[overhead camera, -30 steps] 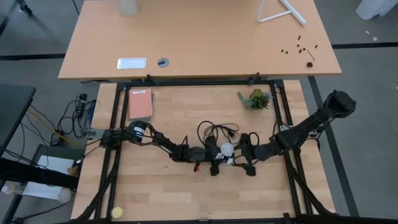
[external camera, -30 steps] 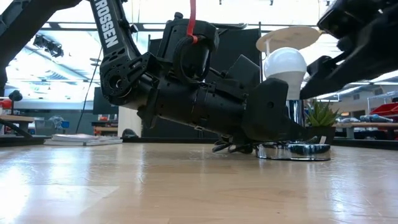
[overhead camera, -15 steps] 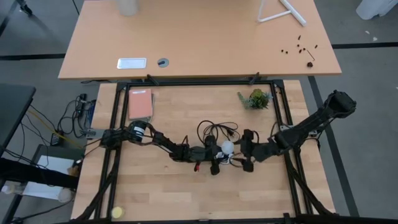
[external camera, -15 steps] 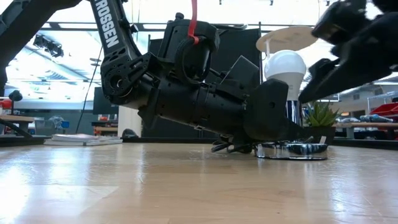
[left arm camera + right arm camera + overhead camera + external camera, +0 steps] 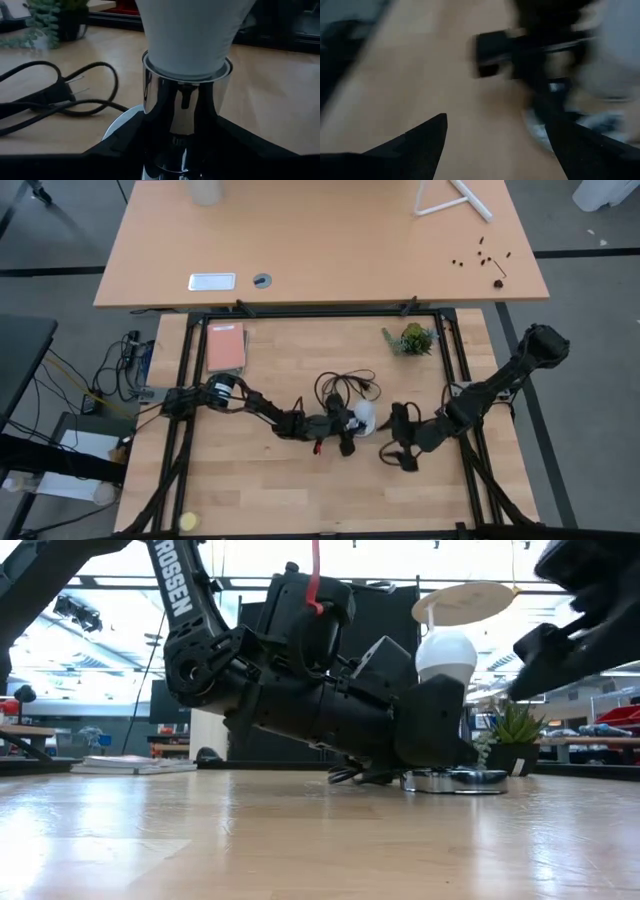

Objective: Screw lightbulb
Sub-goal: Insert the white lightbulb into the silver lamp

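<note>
Broadly, the wooden surface (image 5: 250, 480) carries the whole job at its middle, with a pink book (image 5: 225, 347) and a small potted plant (image 5: 413, 338) well apart toward its far edge. Reaching in low from its own side, the left arm lies almost flat along the surface, and the left claw (image 5: 347, 432) is closed around the chrome socket (image 5: 182, 125), its two dark fingers (image 5: 120, 150) pressing the shiny barrel from either side just above the round base. The right arm comes in from the opposite side; the right claw (image 5: 395, 445) hangs near the bulb but apart from it, its fingers spread wide and holding nothing. A black cord (image 5: 55, 100) loops on the wood just beside the socket. Standing upright, the lightbulb (image 5: 446, 652) has its narrow end seated in the socket's mouth, its white dome clear above the left claw. Judging by this, the screwing step is in hand, in a pause between twists. Next, the right claw would need to close on the dome and turn it, while the left keeps the socket from spinning.
</note>
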Controlling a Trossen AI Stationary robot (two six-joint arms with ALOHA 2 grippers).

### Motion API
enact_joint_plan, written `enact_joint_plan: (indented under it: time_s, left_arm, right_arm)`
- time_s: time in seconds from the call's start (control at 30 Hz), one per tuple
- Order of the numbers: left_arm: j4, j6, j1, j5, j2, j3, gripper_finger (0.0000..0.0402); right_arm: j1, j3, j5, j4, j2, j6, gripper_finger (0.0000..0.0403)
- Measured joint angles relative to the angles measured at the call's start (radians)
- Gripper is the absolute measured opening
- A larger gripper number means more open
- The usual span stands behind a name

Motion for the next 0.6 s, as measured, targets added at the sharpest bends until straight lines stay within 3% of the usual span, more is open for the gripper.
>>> enact_joint_plan:
  time_s: [0.1,0.23,0.43,0.6]
  left_arm:
    - [-0.001,0.004,-0.001,0.001,0.000,0.000,0.0196]
    - [0.002,0.009,-0.001,0.019,0.000,-0.002,0.0196]
    - [0.015,0.031,-0.009,0.046,0.001,-0.002,0.0196]
    - [0.016,0.034,-0.009,0.047,0.001,-0.002,0.0196]
  right_arm:
    - [-0.015,-0.001,0.097,-0.055,-0.001,0.017,0.0345]
    - [-0.103,-0.001,0.093,-0.054,-0.001,-0.006,0.0345]
    - [-0.201,-0.001,0.003,0.045,0.003,-0.104,0.0345]
    - [-0.209,0.000,-0.074,0.093,0.014,-0.130,0.0345]
